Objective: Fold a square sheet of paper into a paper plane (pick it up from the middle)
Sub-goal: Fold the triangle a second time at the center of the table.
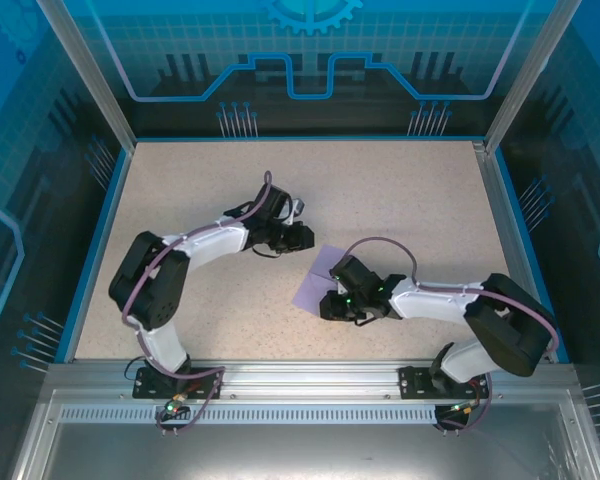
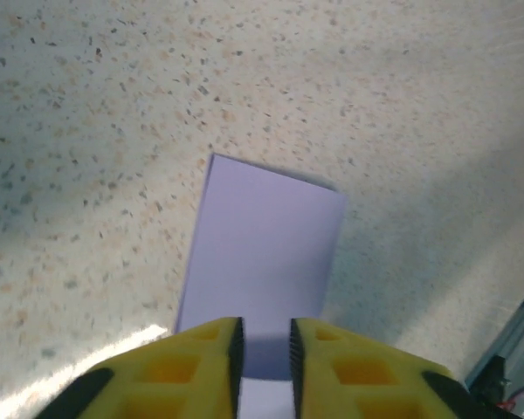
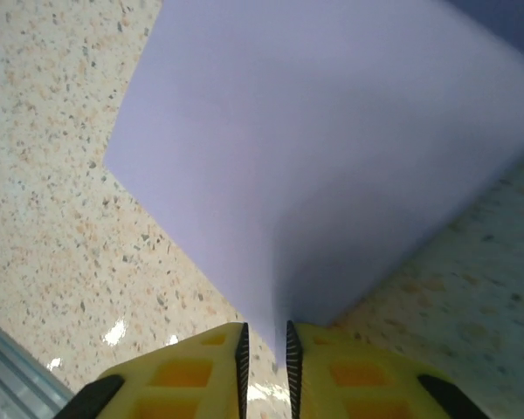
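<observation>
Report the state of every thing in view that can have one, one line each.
square sheet of paper: resting on the table, one crease showing, not yet plane-shaped.
left end effector: jaws slightly apart, over one edge of the sheet.
right end effector: jaws slightly apart, at the sheet's corner where the crease ends.

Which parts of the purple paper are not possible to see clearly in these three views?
- Top view: the part of the paper under the right gripper.
- Left wrist view: its near edge, behind the left gripper's fingers.
- Right wrist view: its far corners, cut off by the frame edge; surface blurred.
</observation>
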Action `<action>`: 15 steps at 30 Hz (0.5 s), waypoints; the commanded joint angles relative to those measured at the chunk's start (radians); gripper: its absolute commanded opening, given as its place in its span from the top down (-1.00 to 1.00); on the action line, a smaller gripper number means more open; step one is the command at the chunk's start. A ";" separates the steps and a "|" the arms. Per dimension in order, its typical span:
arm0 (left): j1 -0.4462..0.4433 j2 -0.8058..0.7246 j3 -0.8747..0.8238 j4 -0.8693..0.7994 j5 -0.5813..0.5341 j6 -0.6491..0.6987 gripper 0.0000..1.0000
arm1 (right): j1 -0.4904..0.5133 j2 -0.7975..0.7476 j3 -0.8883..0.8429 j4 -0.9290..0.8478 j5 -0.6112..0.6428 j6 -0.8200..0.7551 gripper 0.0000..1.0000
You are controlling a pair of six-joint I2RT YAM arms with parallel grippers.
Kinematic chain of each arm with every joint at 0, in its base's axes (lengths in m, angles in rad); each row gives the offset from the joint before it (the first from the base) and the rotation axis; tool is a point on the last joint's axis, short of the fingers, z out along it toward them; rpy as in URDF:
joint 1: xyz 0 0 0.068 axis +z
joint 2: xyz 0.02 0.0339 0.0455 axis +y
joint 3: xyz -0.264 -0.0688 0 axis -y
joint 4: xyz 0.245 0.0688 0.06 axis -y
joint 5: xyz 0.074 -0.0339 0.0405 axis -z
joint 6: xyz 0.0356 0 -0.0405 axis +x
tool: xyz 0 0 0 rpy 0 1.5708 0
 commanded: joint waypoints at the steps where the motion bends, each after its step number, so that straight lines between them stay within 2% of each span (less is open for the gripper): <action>1: -0.003 -0.082 -0.082 -0.050 0.003 -0.002 0.34 | -0.058 -0.062 0.025 -0.093 -0.037 -0.057 0.54; 7: -0.028 -0.192 -0.203 -0.002 0.017 -0.056 -0.03 | -0.167 -0.098 0.016 -0.072 -0.096 -0.082 0.48; 10: -0.048 -0.210 -0.250 0.033 0.021 -0.084 -0.06 | -0.205 -0.095 0.010 -0.032 -0.127 -0.081 0.47; 15: -0.093 -0.191 -0.295 0.091 0.025 -0.121 -0.04 | -0.221 -0.101 0.003 0.049 -0.186 -0.087 0.29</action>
